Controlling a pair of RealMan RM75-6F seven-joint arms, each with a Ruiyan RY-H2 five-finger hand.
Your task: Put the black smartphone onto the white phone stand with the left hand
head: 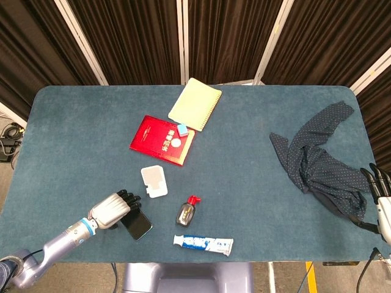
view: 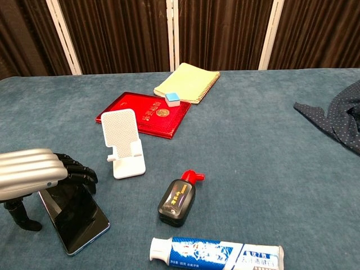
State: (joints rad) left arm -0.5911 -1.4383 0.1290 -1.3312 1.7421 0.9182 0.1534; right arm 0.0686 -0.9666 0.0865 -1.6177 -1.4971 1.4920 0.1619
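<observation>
The black smartphone lies flat on the blue table near its front left edge. My left hand arches over the phone's far end, fingers curved down above the screen and the thumb down on the table beside it; the phone is not lifted. The white phone stand stands upright just beyond and to the right of the hand, with nothing on it. My right hand shows at the far right edge of the head view, fingers extended and holding nothing.
A black ink bottle with a red cap and a toothpaste tube lie right of the phone. A red booklet with a small blue eraser, a yellow notebook and a dark dotted cloth lie further off.
</observation>
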